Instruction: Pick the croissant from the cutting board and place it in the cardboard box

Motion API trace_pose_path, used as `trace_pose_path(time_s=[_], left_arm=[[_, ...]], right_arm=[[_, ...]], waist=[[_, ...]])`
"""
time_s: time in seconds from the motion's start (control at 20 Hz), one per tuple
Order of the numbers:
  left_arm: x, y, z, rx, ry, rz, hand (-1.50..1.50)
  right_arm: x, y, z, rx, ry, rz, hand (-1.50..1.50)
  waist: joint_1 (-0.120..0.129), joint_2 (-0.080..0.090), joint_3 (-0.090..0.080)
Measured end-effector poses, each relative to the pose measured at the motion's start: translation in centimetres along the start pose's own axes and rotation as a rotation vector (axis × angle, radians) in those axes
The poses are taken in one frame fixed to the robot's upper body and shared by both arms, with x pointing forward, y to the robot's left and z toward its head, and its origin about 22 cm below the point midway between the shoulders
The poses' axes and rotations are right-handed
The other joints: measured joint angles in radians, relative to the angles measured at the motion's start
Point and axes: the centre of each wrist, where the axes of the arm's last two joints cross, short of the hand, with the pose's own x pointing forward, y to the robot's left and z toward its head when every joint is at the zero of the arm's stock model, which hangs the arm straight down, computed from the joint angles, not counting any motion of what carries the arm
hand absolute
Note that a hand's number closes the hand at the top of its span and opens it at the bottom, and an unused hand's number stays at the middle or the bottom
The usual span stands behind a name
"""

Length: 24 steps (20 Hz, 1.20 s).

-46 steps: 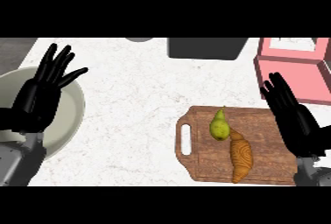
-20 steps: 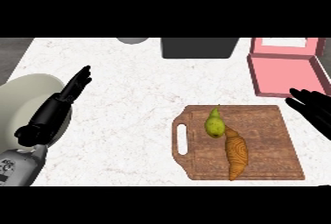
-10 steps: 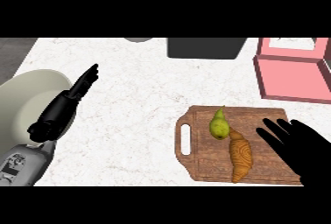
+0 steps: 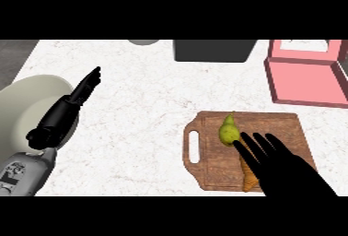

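The right hand (image 4: 289, 168), fingers spread, has been moved over the croissant (image 4: 249, 177) beside the pear (image 4: 229, 130); grasping is expected next.

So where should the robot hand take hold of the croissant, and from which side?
Probably across the croissant's middle, from above. It lies flat and lengthwise on the cutting board, with the pear just beyond its far tip. The right robot hand already hovers over it, fingers straight.
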Motion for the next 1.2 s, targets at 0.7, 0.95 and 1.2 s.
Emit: trace_pose_path(time_s=[0.7, 0.95, 1.2], left_arm=[[0.2, 0.2, 0.2, 0.02, 0.014, 0.004, 0.0], [-0.3, 0.2, 0.6, 0.019, 0.012, 0.003, 0.0], [-0.4, -0.2, 0.4, 0.018, 0.011, 0.0, 0.0]], right_arm=[[3.2, 2.5, -4.9, 0.012, 0.074, 0.084, -1.5], [3.4, 3.3, -5.8, 0.028, 0.103, 0.115, -1.5], [3.2, 4.3, -7.1, 0.046, 0.15, 0.145, -1.5]], waist=[[-0.016, -0.002, 0.002], [-0.018, -0.002, 0.002], [-0.019, -0.001, 0.002]])
